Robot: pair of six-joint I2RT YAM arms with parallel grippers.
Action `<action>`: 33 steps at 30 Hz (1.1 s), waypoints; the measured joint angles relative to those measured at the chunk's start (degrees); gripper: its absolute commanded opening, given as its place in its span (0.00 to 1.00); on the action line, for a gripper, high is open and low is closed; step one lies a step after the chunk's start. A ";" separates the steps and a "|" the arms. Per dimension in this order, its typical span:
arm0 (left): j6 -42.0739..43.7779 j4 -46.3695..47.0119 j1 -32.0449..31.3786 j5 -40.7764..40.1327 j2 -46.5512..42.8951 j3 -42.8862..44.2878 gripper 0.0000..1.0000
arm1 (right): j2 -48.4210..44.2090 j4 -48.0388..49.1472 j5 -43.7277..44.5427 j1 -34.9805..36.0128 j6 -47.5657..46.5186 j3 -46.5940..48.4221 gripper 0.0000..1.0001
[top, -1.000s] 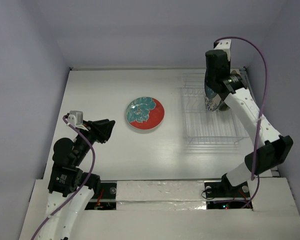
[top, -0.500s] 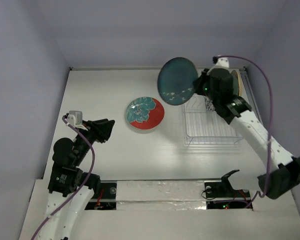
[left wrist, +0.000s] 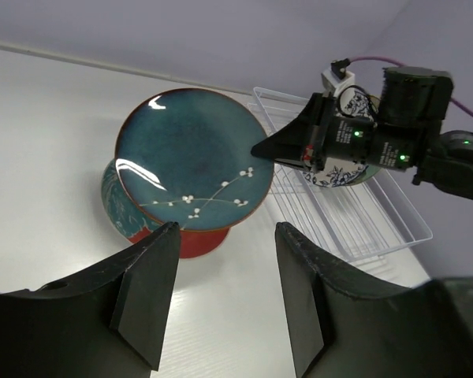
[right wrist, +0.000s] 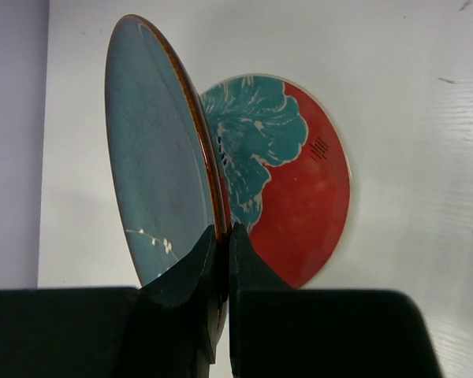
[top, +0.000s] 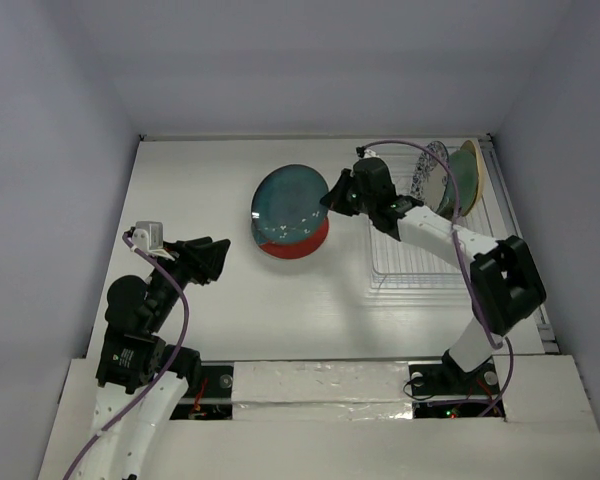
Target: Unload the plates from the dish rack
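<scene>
Table (top: 200, 170): open white surface left of the dish rack (top: 425, 262), with walls along its far and left edges.

Dish rack: a blue-flowered plate (top: 430, 172) and a pale green plate (top: 467, 180) stand on edge at its far end.

Dark teal plate (top: 288, 203): just left of the rack, tilted over the red-and-teal plate (top: 308, 244), which lies flat on the table. Whether the two touch cannot be told.

Right gripper (right wrist: 223, 236): clenched on the dark teal plate's rack-side rim.

Left gripper (top: 223, 260): fingers spread, grasping nothing, well left of the rack.

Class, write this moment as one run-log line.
right gripper: shut on dark teal plate, tilted over red-and-teal plate | left gripper: open, holding nothing | dish rack: other plates inside
</scene>
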 measured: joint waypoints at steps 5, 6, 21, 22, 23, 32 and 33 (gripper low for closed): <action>-0.13 0.02 0.00 0.00 0.00 0.00 0.49 | 4.13 4.35 -0.35 0.24 2.67 -0.90 0.00; -0.13 0.02 0.00 0.00 0.00 0.00 0.49 | 4.68 4.81 -0.35 0.24 2.95 -1.31 0.00; -0.15 0.02 0.00 0.00 0.00 0.00 0.49 | 7.82 11.23 -1.68 0.22 6.97 -5.97 0.32; -0.15 0.02 0.00 0.00 0.00 0.00 0.49 | 7.82 11.65 -1.84 0.22 7.13 -5.99 0.35; -0.15 0.02 0.00 0.00 -0.02 0.00 0.49 | 7.82 11.91 -2.03 0.22 7.19 -5.99 0.38; -0.15 0.02 0.00 0.00 -0.37 0.00 0.49 | 7.89 10.36 -0.61 0.22 4.26 -6.78 0.62; -0.15 0.00 0.00 0.00 -0.35 0.00 0.49 | 7.89 10.01 -0.33 0.28 3.61 -6.84 0.69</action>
